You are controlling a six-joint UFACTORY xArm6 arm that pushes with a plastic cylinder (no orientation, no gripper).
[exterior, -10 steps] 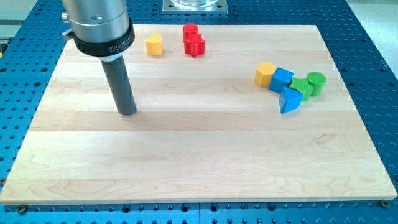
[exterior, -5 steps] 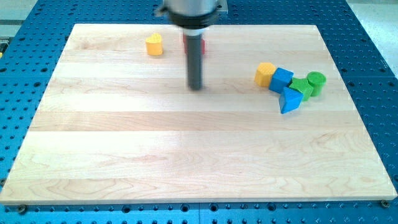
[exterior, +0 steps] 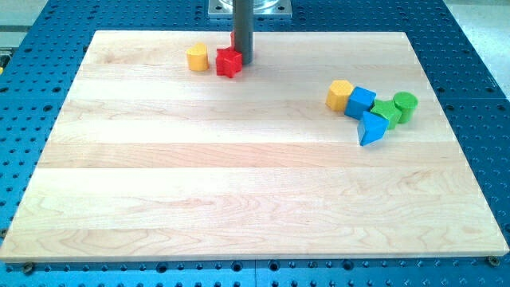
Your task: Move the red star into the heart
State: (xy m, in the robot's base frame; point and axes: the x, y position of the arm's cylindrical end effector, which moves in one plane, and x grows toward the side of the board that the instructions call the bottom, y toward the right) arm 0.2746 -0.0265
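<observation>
Jaws do not exist on this rig: the arm ends in a plain dark rod, so nothing can be apart, together or clamped, and all contact comes from my tip (exterior: 242,62). That tip stands near the view's top edge of the board (exterior: 239,191), right against the view's right side of the red star (exterior: 229,61). The yellow heart (exterior: 197,57) lies just beside the star on the view's left, with a narrow strip of wood between them. So tip, star and heart sit almost in one line across the view, the star in the middle, which looks like the right setup for a straight push toward the view's left. A sliver of another red block (exterior: 233,37) shows behind the rod. Well apart on the view's right sits a cluster: a yellow block (exterior: 339,94), a blue cube (exterior: 360,101), a blue wedge (exterior: 370,127), a green block (exterior: 387,112) and a green cylinder (exterior: 405,104).
</observation>
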